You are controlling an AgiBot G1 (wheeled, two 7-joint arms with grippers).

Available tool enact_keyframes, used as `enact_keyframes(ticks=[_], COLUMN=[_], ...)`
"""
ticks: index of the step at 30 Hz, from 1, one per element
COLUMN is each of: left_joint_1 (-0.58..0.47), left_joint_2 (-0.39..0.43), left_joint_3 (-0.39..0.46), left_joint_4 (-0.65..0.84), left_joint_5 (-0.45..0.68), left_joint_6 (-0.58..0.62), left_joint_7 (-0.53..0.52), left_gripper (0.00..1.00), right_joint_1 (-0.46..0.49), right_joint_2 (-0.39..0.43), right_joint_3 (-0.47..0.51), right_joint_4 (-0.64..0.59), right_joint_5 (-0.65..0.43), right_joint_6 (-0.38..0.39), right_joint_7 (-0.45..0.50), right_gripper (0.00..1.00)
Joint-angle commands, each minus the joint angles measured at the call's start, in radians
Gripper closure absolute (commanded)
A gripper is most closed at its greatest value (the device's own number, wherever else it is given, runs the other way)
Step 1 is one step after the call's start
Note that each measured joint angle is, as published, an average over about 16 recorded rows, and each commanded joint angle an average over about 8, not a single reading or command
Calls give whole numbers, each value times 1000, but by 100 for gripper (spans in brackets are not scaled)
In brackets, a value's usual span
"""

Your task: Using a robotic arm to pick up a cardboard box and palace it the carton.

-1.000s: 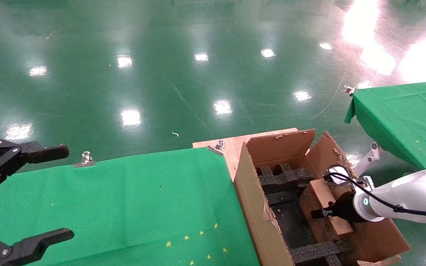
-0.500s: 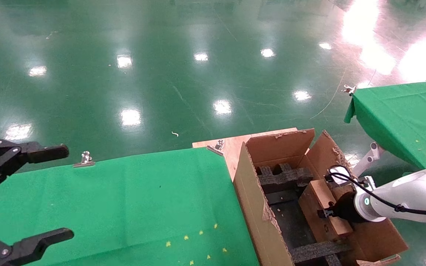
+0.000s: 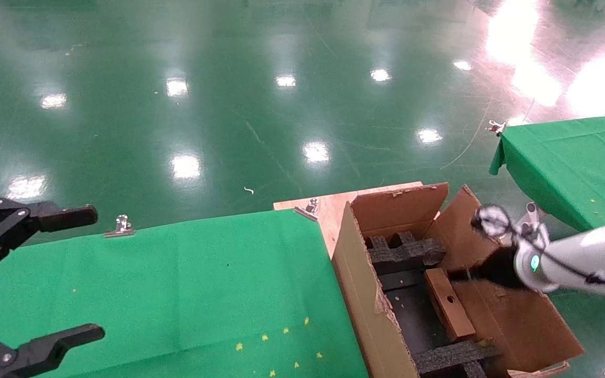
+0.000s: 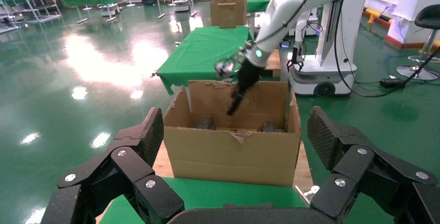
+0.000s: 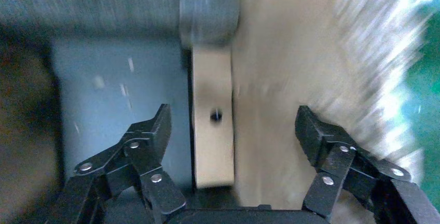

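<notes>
The small brown cardboard box point(image 3: 447, 310) stands on edge inside the large carton point(image 3: 357, 294), between the black foam inserts point(image 3: 405, 252) and against the carton's right side. My right gripper point(image 3: 465, 273), on the white arm, is open and empty a little above the box. In the right wrist view the box point(image 5: 212, 130) with its round hole lies between and beyond the spread fingers point(image 5: 233, 136), apart from them. My left gripper point(image 3: 95, 273) is open and empty at the far left over the green table. In its own wrist view point(image 4: 236, 136) it faces the carton point(image 4: 228, 151).
A green-clothed table point(image 3: 176, 289) lies left of the carton, with metal clips point(image 3: 121, 227) on its far edge. A wooden board point(image 3: 329, 207) sits under the carton. A second green table point(image 3: 570, 163) stands at the right. Glossy green floor lies beyond.
My right gripper has let go of the cardboard box and lifted up and back. The box now stands free inside the carton. The left arm has not moved.
</notes>
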Motion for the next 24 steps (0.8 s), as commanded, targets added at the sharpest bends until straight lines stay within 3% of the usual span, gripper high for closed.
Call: enact_keyframes(ticks=[1,7,12,19,24], left_joint_1=[0,0,0,0,0], left_joint_2=[0,0,0,0,-1], left_joint_3=[0,0,1,1,1], left_joint_4=[0,0,0,0,0], left_joint_5=[0,0,0,-1,-1], left_joint_6=[0,0,0,0,-1], left_joint_7=[0,0,0,1,1], left_gripper=[0,0,0,0,0], right_joint_1=[23,123,196,267,291], right_joint_2=[12,53,64,74,90], right_joint_3=[11,71,127,214,250], right_joint_4=[18,139,191,191,186], right_joint_5=[-11,59,232,574,715], right_joint_6=[3,-5,-38,-199,-284], right_joint_7=[10,-45,-177,-443,-530], right_gripper=[0,0,0,0,0])
